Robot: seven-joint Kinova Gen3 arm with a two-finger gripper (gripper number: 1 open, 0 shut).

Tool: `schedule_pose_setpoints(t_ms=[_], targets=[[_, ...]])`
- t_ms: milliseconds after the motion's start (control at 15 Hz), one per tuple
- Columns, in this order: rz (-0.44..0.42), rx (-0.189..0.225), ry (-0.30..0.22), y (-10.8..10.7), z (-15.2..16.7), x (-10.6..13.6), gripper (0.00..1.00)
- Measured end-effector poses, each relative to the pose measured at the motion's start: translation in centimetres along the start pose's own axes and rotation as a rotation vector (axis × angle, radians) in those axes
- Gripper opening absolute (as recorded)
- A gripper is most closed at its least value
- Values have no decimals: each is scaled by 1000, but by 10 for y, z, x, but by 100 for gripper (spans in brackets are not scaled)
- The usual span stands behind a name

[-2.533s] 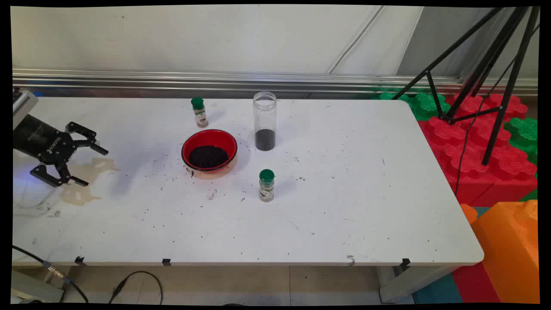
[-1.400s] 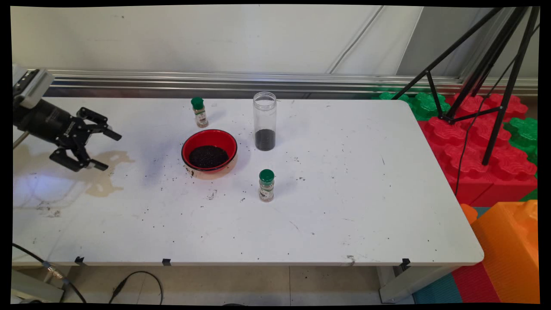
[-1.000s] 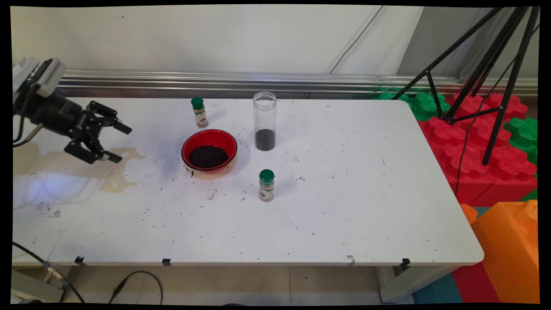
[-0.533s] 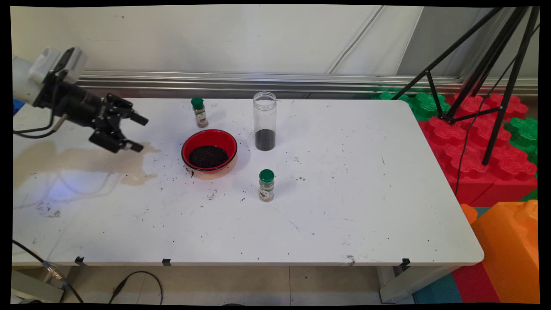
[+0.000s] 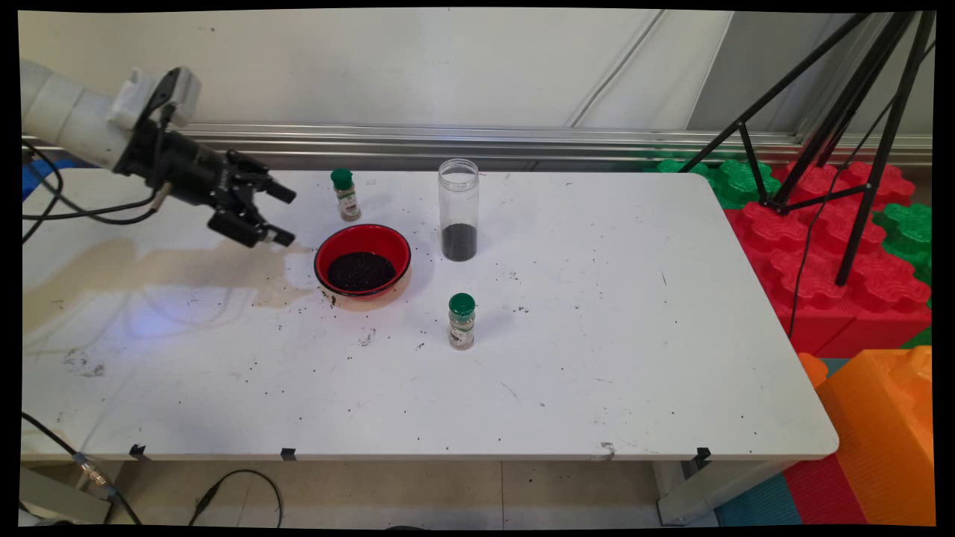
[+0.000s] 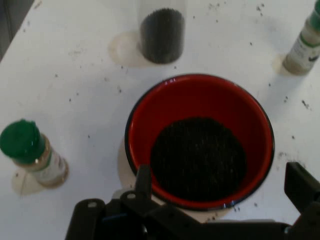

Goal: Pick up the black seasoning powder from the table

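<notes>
The gripper [image 5: 282, 216] is wide open and holds nothing, just left of the red bowl [image 5: 362, 242] of black grains.

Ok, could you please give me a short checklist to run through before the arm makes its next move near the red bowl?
1. Gripper open and empty: ok.
2. Gripper clear of the red bowl, to its left and not touching: ok.
3. Bowl upright, dark grains inside: ok.
4. Far spice jar upright, green cap on: ok.
5. Clear jar upright, standing apart from the bowl: ok.
6. Table clean: not ok, loose grains.
</notes>
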Motion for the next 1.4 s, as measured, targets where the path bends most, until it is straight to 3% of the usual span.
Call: schedule_pose_setpoints(t_ms=[533, 1400], targets=[[8, 5, 52, -14, 46, 33, 100], [49, -5, 122, -32, 108, 63, 100]])
